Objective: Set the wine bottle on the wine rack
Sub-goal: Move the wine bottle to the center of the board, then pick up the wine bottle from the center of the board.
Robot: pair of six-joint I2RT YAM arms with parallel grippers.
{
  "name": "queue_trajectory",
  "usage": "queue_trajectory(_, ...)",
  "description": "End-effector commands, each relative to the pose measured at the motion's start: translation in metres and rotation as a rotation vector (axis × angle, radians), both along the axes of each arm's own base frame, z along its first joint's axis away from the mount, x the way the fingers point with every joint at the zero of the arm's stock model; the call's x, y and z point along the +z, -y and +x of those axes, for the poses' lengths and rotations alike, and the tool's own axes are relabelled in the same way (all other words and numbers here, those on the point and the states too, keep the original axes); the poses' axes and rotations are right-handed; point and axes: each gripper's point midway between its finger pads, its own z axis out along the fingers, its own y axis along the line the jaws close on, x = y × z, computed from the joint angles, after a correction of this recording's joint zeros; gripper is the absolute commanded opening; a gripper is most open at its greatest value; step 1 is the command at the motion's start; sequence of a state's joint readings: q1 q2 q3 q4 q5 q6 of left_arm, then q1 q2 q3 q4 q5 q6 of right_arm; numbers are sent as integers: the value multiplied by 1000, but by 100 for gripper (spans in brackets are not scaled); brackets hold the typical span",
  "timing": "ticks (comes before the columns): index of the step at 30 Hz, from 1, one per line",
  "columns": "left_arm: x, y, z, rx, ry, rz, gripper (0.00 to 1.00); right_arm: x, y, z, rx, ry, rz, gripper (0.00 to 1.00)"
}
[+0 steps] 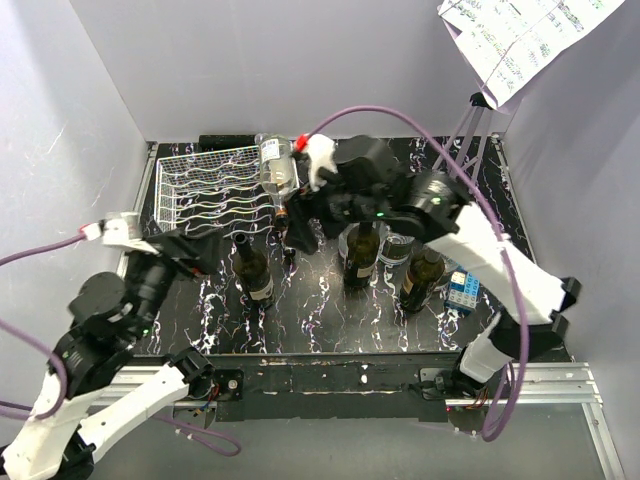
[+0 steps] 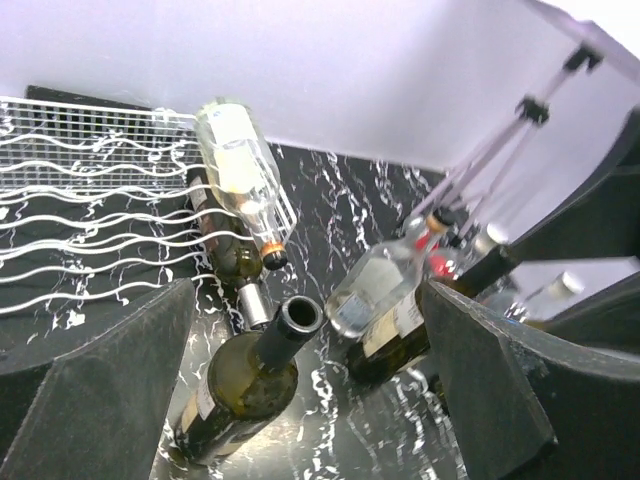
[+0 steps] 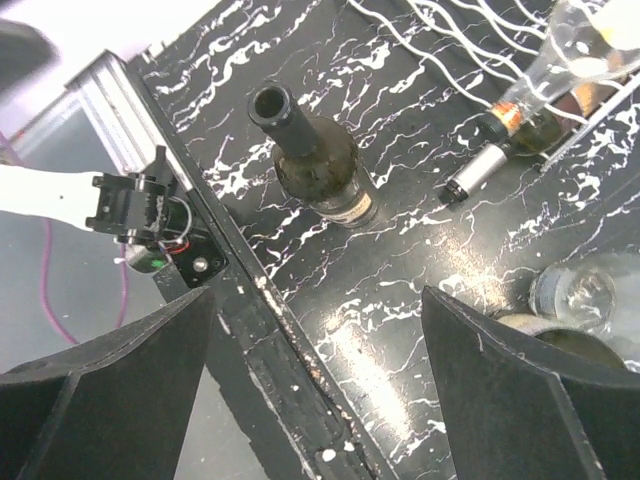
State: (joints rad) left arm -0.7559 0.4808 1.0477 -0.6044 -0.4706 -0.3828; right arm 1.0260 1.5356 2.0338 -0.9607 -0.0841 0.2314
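Left pincer (image 2: pixel 305 320) wide open, right pincer (image 3: pixel 315 320) likewise

walls (image 1: pixel 280 70): pale grey | table (image 1: pixel 320 305): black, white-veined | paper (image 1: pixel 520 40): top right corner

Clear wine bottle (image 2: pixel 238 165) lies on its side across the right end of the white wire wine rack (image 1: pixel 205 185), neck towards the arms.

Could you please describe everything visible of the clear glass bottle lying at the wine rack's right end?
The clear bottle is see-through glass with a pale label, its narrow neck ending in an orange band and a dark cap. It lies on the right end of the white wire wine rack, neck slanting down toward the arms. A dark bottle lies just under its neck.
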Motion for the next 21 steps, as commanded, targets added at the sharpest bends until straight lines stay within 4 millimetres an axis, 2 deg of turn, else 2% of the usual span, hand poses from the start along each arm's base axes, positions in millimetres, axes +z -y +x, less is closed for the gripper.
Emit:
queue_trajectory(1,10,-43,-16,160,-51,-129,98,-10,-36,9,-11,103,-87,91)
queue_trajectory(5,34,-62,-33,166,12,-213,98,-25,-71,5,28,153,-161,89)
queue_trajectory(8,39,-67,-40,158,22,-230,98,-45,-93,5,38,160,-212,89)
queue_trajectory(16,31,-70,-47,148,-5,-216,98,-91,-129,15,16,169,-239,86)
queue_trajectory(21,22,-66,-49,129,-35,-220,98,-101,-147,27,-12,186,-249,77)
